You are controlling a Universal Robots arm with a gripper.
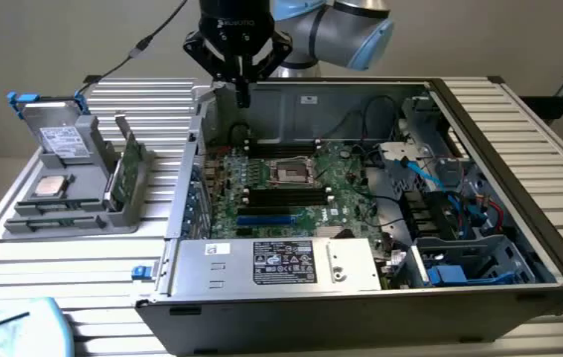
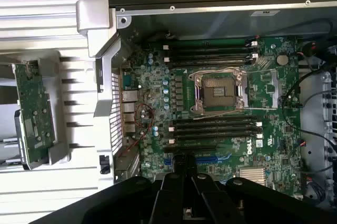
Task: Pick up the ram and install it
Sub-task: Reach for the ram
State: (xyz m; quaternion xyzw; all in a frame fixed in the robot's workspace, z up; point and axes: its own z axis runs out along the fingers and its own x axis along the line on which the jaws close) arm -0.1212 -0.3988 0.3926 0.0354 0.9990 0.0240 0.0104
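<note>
Closed, empty black hand (image 1: 243,97) hangs above the metal case (image 1: 361,316); the thin green ram (image 1: 132,165) stands edgewise apart.

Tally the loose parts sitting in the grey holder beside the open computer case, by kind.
ram: 2
grey drive: 1
silver processor chip: 1
green expansion card: 1
Total: 5
</note>
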